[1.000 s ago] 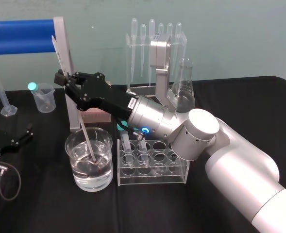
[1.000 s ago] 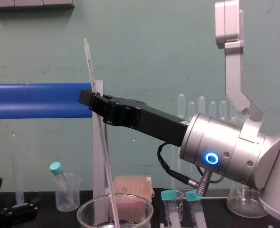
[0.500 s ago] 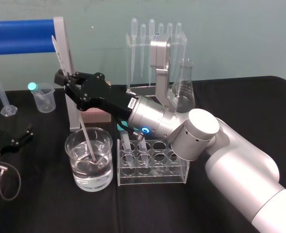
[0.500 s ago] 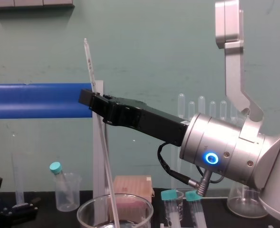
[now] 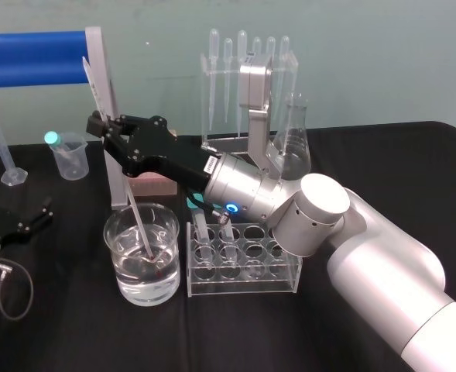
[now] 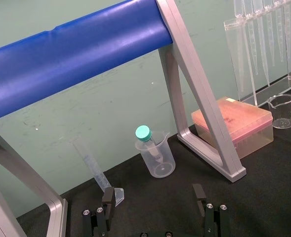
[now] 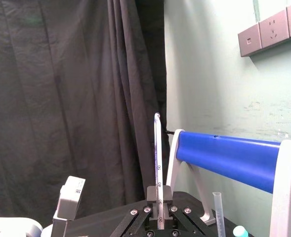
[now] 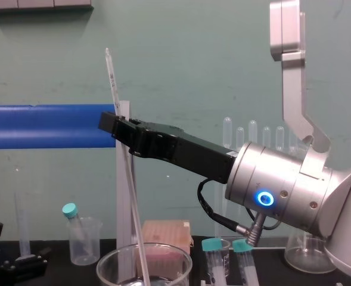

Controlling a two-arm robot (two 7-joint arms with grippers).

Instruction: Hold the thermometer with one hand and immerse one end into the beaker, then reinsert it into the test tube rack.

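**My right tool (image 5: 102,124) dips the thermometer (image 8: 111,77)**

Low in the head view, left of middle, the beaker (image 5: 142,260) stands on the black worktop (image 5: 73,333), just beside the test tube rack (image 5: 243,267). The thermometer's bottom end sits in its clear liquid. Higher up, my right tool is clamped on the tilted thermometer. My left tool (image 6: 152,212) rests at the left edge, fingers apart.

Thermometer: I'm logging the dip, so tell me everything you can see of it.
The thermometer is a long, thin, whitish glass rod with dark scale marks. It stands slightly tilted, gripped in its upper part by the right gripper, which is shut on it. Its lower end sits in the clear liquid in the beaker.
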